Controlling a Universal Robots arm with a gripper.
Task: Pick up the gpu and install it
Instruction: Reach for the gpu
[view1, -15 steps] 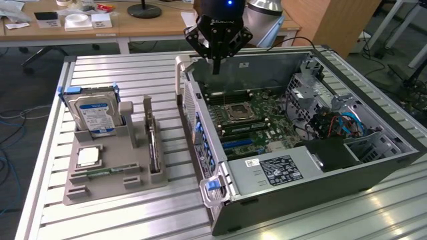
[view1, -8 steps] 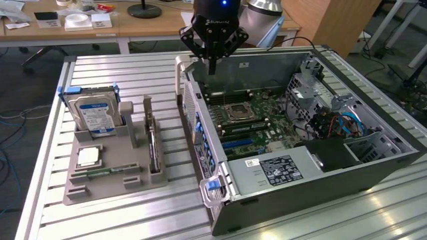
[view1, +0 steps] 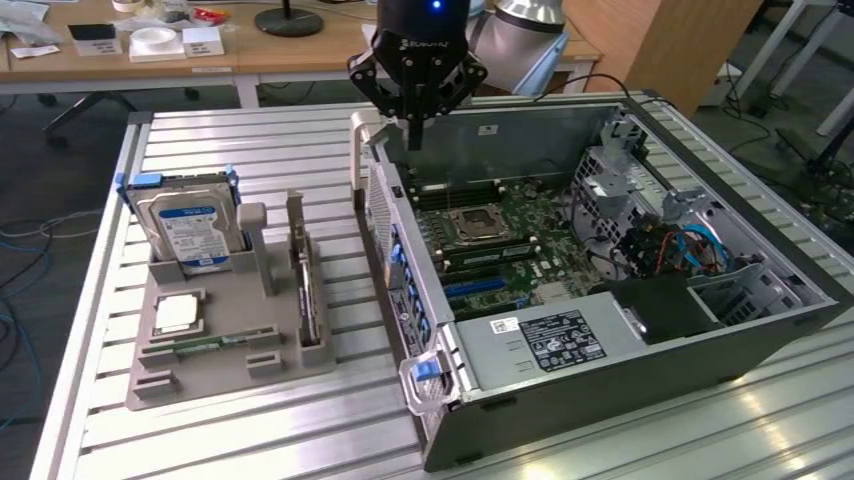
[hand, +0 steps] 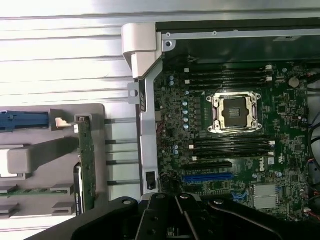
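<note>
The gpu (view1: 307, 292) stands on edge in a slot of the grey holder (view1: 220, 372), on the exterior view's left of the open computer case (view1: 561, 390). In the wrist view the gpu (hand: 87, 167) shows as a thin green board seen edge-on. My gripper (view1: 414, 138) hangs shut and empty above the case's rear corner, up and away from the gpu. Its black fingers (hand: 176, 215) sit over the motherboard (hand: 235, 150), near the blue expansion slot (hand: 207, 177).
A silver hard drive (view1: 194, 228) with a blue-white label stands at the holder's far end. A processor (view1: 176, 314) and a memory stick (view1: 200, 345) lie in the holder. The case's tall metal side wall (view1: 400, 250) separates holder and motherboard. Everything rests on a slatted aluminium table (view1: 267, 440).
</note>
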